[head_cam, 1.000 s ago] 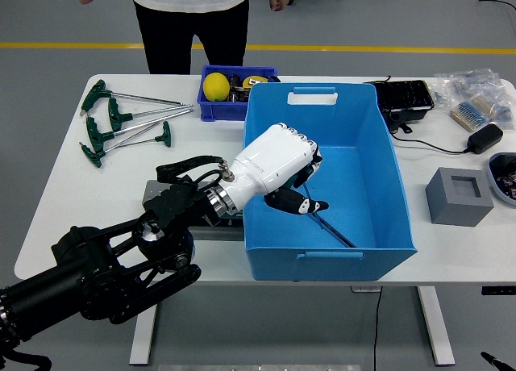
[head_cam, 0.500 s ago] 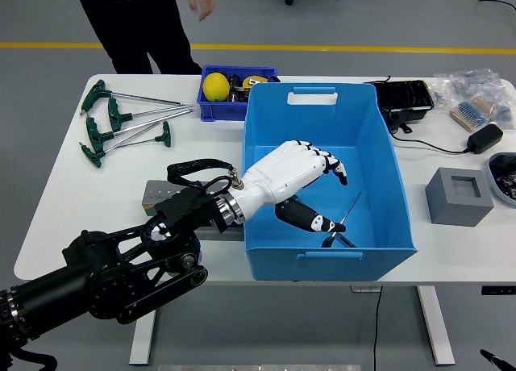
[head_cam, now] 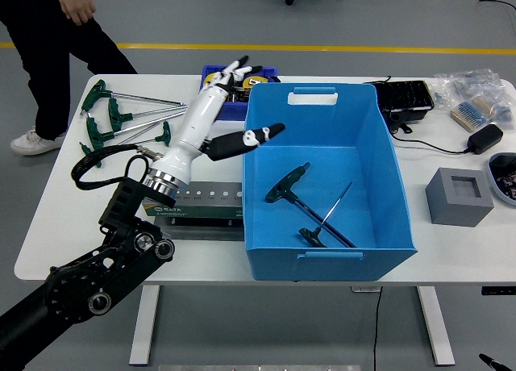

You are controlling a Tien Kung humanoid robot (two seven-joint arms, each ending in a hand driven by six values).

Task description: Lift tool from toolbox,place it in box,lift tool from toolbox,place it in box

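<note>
Left robot hand (head_cam: pixel 228 105) of mine is now lifted out of the blue box (head_cam: pixel 326 177) and stands over its left wall, fingers spread and holding nothing, while half a second ago it was still low inside the box, just beside the tool. Two T-handle tools (head_cam: pixel 313 210) now lie crossed on the box floor, so I judge both placements are done. Left of the box, the toolbox (head_cam: pixel 193 206) sits on the surface (head_cam: pixel 64 202), with more green-handled keys (head_cam: pixel 121 121) further left.
</note>
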